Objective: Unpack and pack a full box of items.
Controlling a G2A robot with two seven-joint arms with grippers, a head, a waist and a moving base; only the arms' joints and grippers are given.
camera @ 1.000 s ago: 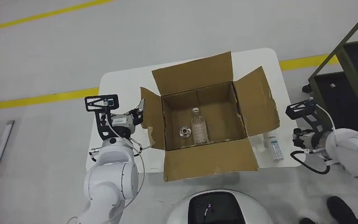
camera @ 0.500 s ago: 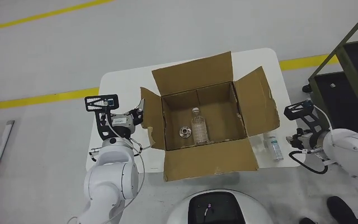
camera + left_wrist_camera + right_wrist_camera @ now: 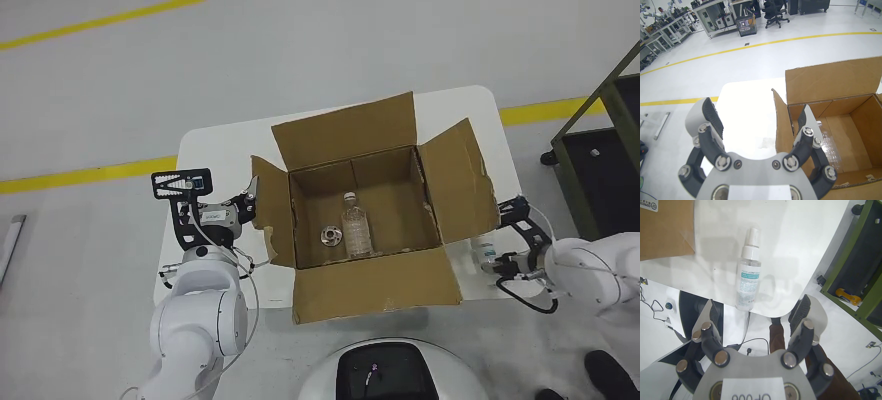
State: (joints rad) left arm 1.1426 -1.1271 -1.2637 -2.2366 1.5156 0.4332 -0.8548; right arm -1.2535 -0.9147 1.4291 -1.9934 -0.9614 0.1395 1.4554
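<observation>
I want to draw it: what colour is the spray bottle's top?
White; the spray bottle is clear with a teal label stripe. Best in the right wrist view.

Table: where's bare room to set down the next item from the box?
Widest bare table lies left of the cardboard box, beyond the left gripper. The strip right of the box is narrow and holds the spray bottle.

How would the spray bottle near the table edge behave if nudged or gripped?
Lying on its side and round-bodied, the spray bottle may roll when nudged, perhaps off the table edge beside it. Its smooth clear body looks light, possibly slippery.
</observation>
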